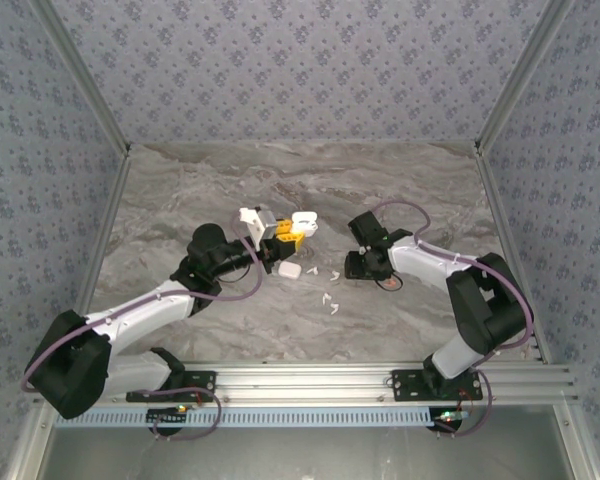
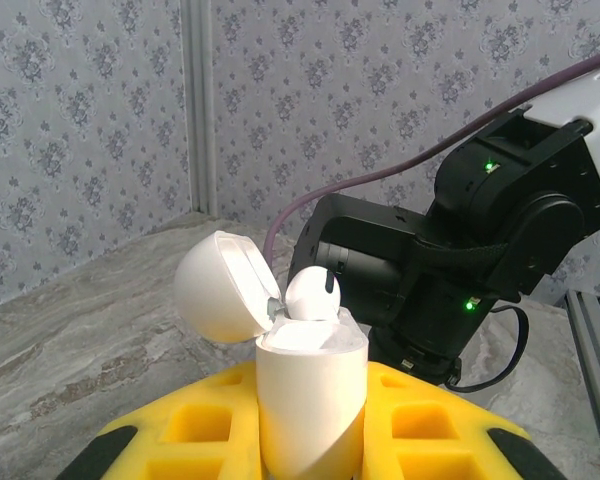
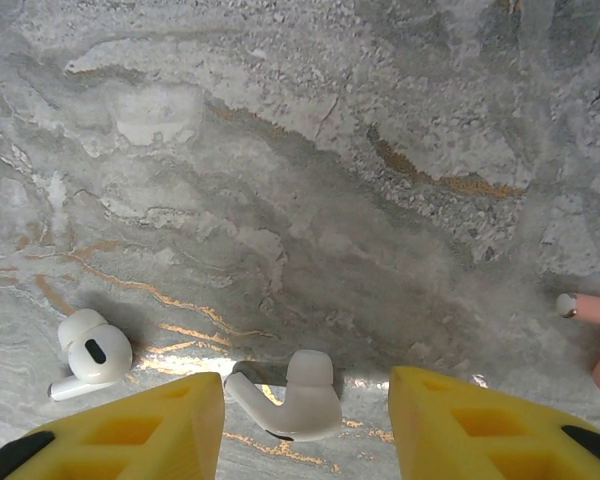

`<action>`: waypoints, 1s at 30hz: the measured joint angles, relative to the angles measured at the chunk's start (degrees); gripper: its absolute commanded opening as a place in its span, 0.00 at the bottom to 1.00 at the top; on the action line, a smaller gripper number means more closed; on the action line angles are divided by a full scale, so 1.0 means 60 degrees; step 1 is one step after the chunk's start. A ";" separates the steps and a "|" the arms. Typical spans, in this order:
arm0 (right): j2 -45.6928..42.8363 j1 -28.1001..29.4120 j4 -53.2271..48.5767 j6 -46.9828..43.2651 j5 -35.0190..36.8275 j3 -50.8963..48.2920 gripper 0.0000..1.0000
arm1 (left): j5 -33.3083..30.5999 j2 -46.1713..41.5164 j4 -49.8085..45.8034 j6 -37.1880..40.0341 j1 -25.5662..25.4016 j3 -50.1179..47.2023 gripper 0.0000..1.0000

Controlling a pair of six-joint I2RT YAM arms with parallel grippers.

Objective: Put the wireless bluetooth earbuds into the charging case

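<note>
The white earbud (image 3: 285, 400) I am after lies flat on the marble table (image 3: 380, 150), between the fingers of my right gripper (image 3: 307, 425). The jaws stand apart and touch it on neither side. A second white earbud (image 3: 88, 358) lies near on one side. An orange-red earbud (image 3: 592, 310), partly cut off, lies at the opposite edge.

My left gripper (image 2: 310, 440) is clamped on the charging case (image 2: 310, 400), which it holds upright. The lid (image 2: 215, 290) is swung open, with one seated earbud (image 2: 312, 293) inside.

Step in hand: pick-up of the next earbud. The next move calls for a square closure on the body, then a lift and a stem-down entry into the remaining socket, which I judge to be free.
</note>
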 measured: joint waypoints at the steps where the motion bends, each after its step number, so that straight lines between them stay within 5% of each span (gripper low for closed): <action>1: 0.0000 0.0007 -0.0011 -0.0007 0.0018 0.0000 0.52 | -0.0011 -0.0018 0.0007 0.0000 0.0000 -0.0011 0.00; 21: -0.0718 0.0084 0.0109 -0.2473 -0.0645 -0.0284 0.47 | -0.0055 -0.0069 -0.0095 -0.0004 0.0000 -0.0051 0.00; 30: -0.0688 0.0087 0.0124 -0.2397 -0.0484 -0.0557 0.47 | -0.0164 -0.0069 -0.0233 0.0000 0.0000 -0.0051 0.00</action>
